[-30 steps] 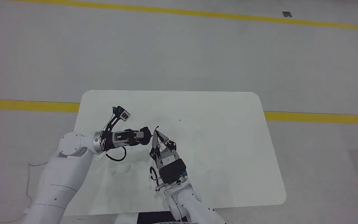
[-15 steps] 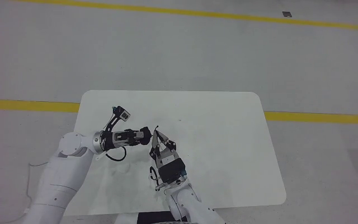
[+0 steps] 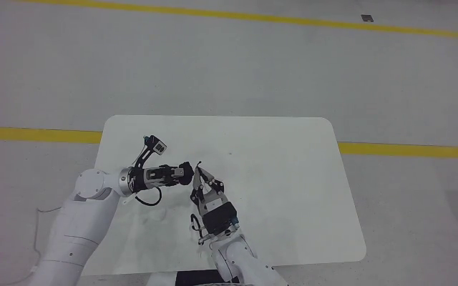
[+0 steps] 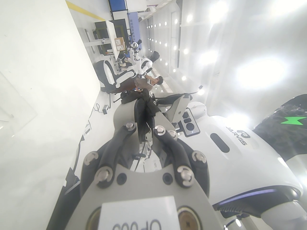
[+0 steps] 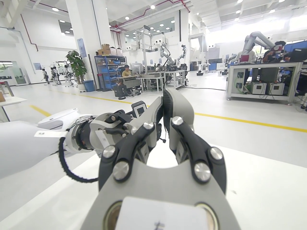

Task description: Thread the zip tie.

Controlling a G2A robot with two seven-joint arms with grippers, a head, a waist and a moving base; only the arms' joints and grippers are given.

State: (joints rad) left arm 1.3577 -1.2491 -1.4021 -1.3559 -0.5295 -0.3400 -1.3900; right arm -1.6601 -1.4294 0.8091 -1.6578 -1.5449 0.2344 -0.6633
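The zip tie (image 5: 165, 130) is a thin black strip. It sticks out from between my right gripper's (image 5: 164, 104) shut fingers and ends in a small knob. In the top view the tie (image 3: 200, 166) pokes out as a fine line above the right gripper (image 3: 201, 176), over the table's left-middle. My left gripper (image 3: 187, 170) comes in from the left and nearly meets the right one. In its own view the left gripper (image 4: 143, 111) has its black fingers pressed together, seemingly on a bulky black thing, with the right arm close behind.
The white table (image 3: 286, 150) lies bare around both grippers, with wide free room to the right and at the back. Yellow floor lines run beyond the table's edges.
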